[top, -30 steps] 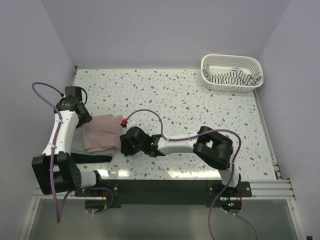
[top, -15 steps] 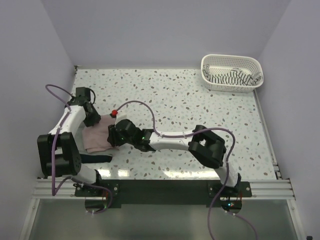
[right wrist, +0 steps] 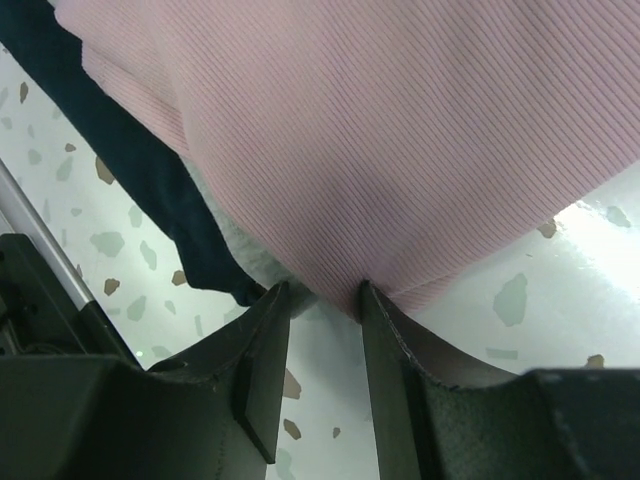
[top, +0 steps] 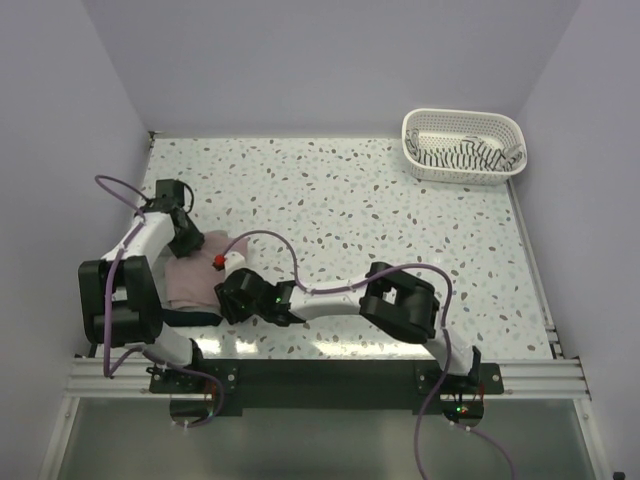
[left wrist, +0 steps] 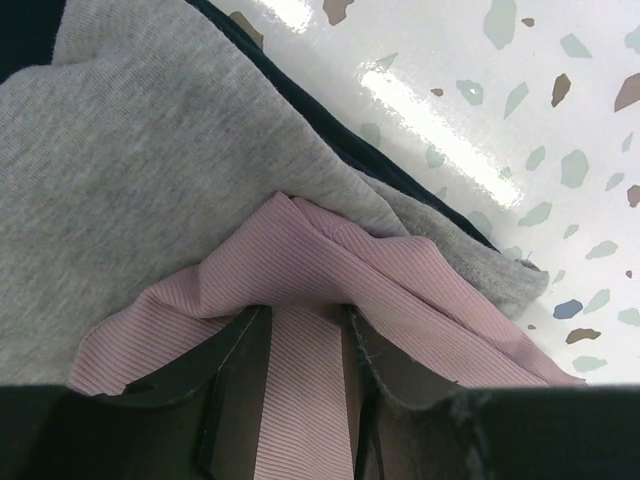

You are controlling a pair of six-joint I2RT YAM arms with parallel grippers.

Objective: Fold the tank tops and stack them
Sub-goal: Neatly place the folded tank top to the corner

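The pink tank top lies folded at the table's left near side, on top of the grey top and the dark navy top. My left gripper is at its far left corner; in the left wrist view it is part open at a raised fold of the pink ribbed cloth. My right gripper is at the pink top's near right edge; its jaws stand slightly apart with the pink hem at the tips and navy cloth beside it. The striped top lies in the basket.
A white lattice basket stands at the far right corner. The right arm's forearm stretches across the near side of the speckled table. Purple cables loop over both arms. Walls close the table in at left, back and right.
The left gripper has moved right onto the pink top's far left corner. The right gripper has swung left and nearer, to the pink top's near right edge.
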